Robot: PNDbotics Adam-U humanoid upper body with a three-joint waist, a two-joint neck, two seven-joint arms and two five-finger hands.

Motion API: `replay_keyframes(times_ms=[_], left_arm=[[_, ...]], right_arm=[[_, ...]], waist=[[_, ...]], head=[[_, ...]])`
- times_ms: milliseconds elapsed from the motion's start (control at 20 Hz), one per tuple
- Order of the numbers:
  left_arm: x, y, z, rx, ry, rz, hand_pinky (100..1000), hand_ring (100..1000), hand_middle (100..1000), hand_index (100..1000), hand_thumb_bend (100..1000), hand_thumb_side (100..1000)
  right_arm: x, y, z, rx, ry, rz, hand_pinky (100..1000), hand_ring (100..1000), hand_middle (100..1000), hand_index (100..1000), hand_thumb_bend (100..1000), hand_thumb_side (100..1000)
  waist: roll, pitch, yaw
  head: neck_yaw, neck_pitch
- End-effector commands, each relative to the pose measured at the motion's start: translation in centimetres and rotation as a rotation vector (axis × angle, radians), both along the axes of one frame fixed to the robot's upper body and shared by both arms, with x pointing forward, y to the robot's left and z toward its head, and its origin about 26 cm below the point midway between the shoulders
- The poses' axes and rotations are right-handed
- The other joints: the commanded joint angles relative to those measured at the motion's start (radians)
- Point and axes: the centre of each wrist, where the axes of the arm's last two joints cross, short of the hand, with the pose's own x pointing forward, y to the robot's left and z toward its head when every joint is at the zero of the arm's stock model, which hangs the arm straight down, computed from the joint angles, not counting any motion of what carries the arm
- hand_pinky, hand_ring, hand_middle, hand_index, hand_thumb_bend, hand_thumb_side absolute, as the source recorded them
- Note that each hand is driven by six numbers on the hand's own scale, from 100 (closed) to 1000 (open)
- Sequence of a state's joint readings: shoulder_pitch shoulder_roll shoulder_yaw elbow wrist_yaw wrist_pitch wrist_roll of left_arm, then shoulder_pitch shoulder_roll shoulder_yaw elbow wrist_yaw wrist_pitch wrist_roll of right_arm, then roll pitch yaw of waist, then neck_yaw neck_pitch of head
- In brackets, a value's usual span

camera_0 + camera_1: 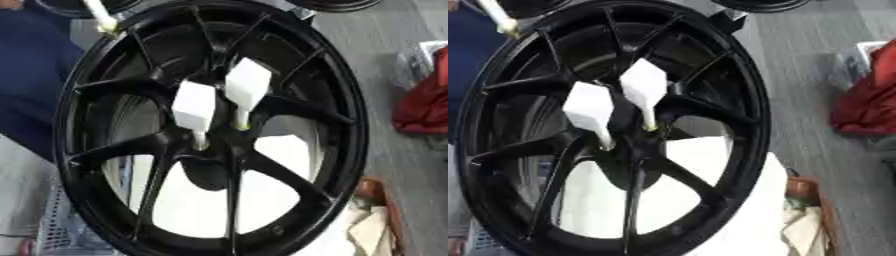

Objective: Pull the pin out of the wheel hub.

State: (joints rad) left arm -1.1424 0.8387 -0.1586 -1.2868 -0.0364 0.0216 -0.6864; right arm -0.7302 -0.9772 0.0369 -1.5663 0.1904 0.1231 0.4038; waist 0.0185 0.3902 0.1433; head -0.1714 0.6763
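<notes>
Left eye view: two white pins (194, 107) slanting handle-up from black wheel hub (214, 145); no robot hand visible.

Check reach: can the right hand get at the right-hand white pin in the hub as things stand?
Probably yes. The right-hand pin stands out from the wheel hub toward the camera, nothing covering it, the left pin beside it. No hand is in view, though.

two pins (194, 107) in wheel hub (214, 145), side by side
</notes>
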Motion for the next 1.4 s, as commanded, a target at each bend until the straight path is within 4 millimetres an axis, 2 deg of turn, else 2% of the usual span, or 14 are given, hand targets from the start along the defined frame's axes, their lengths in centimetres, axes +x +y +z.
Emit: replay_keyframes(times_ms=[50,250,500,700,900,950,1000,1050,1150,1400], left_arm=[[-1.8,4.9,2.1,-0.070,-0.074,0.131,699,538,410,538,123,498],[-1.9,6.4,1.8,-0.092,-0.075,0.176,699,538,411,541,117,510],[-3.5,14.1,0.1,-0.216,-0.032,0.483,707,550,431,563,137,508],[-3.3,17.8,-3.1,-0.243,0.011,0.665,712,566,468,603,169,507],[-2.6,19.3,-5.8,-0.242,0.040,0.712,718,580,496,635,193,507],[-2.5,19.4,-6.3,-0.236,0.052,0.710,737,625,572,702,281,512],[-2.4,19.4,-6.8,-0.227,0.068,0.703,751,665,629,745,320,576],[-2.3,19.5,-7.1,-0.217,0.085,0.694,776,745,737,801,438,642],[-2.2,19.5,-7.5,-0.198,0.114,0.678,790,790,799,842,512,678],[-2.1,19.5,-7.4,-0.178,0.133,0.649,791,792,806,847,535,699]], right_arm=[[-0.9,-0.8,1.7,-0.020,-0.044,-0.028,848,774,676,764,100,487],[-1.0,-1.0,1.6,-0.020,-0.041,-0.035,848,775,676,764,100,487],[-1.1,-1.0,1.8,-0.019,-0.049,-0.033,848,775,676,764,100,488],[-1.1,-0.8,2.0,-0.014,-0.059,-0.024,848,775,677,764,100,489],[-1.1,-0.7,2.1,-0.005,-0.065,-0.016,848,775,676,764,100,490],[-1.1,-0.6,2.1,-0.004,-0.065,-0.015,848,774,676,764,100,486],[-1.1,-0.6,2.0,-0.003,-0.064,-0.015,848,774,676,764,100,490],[-1.1,-0.6,2.0,-0.003,-0.063,-0.014,849,774,676,764,100,490],[-1.0,-0.6,2.0,-0.001,-0.063,-0.013,849,774,676,764,100,491],[-1.0,-0.6,2.0,0.001,-0.061,-0.011,849,774,676,764,100,492]], waist=[[-0.001,-0.037,0.005],[-0.003,-0.039,0.014],[-0.010,-0.037,0.015],[-0.017,-0.031,0.011],[-0.024,-0.027,0.006],[-0.025,-0.025,0.006],[-0.027,-0.025,0.005],[-0.028,-0.024,0.005],[-0.029,-0.023,0.005],[-0.029,-0.023,0.009]], head=[[-0.009,0.006],[-0.018,0.007],[-0.019,0.001],[-0.016,-0.008],[-0.011,-0.015],[-0.010,-0.017],[-0.009,-0.018],[-0.009,-0.019],[-0.009,-0.021],[-0.011,-0.019]])
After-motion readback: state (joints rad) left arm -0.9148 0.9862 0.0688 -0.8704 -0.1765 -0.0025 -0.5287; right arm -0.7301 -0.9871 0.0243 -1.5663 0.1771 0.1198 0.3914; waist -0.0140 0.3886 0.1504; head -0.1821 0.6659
